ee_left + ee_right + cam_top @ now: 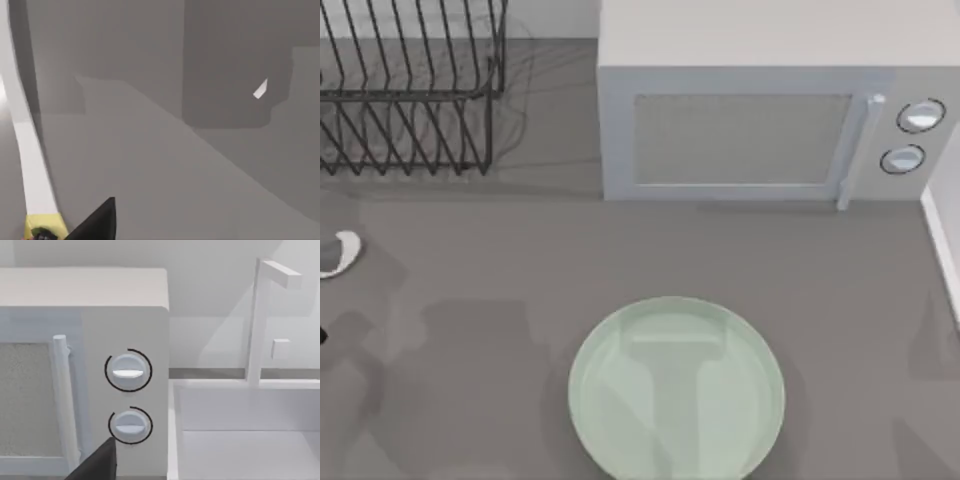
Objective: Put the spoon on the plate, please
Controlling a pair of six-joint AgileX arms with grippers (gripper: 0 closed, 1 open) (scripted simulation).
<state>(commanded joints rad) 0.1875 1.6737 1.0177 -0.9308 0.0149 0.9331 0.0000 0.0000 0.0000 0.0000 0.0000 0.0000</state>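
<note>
Top view shows the plate (676, 388) nearest the camera, resting flat on the grey table (500, 300) a little right of centre, its pale green gloss carrying soft reflections. Well apart from it, at the table's far left edge, the white oval bowl of the spoon (340, 252) pokes into view, its handle cut off by the frame; whether it lies on the surface or hangs above it cannot be told. Farther back stands a white microwave (760, 130) with 2 round dials (920, 116) on its right side and a vertical door handle, and to its left a black wire dish rack (410, 85). A pale wall closes the scene behind them. In the left wrist view the spoon's thin white handle (30, 165) runs down to its yellow knob beside 1 dark fingertip (97, 222) of the left gripper; whether the fingers clamp the spoon cannot be told. The right wrist view faces the microwave's dials and a white sink (245, 430) with a tap beside it.
</note>
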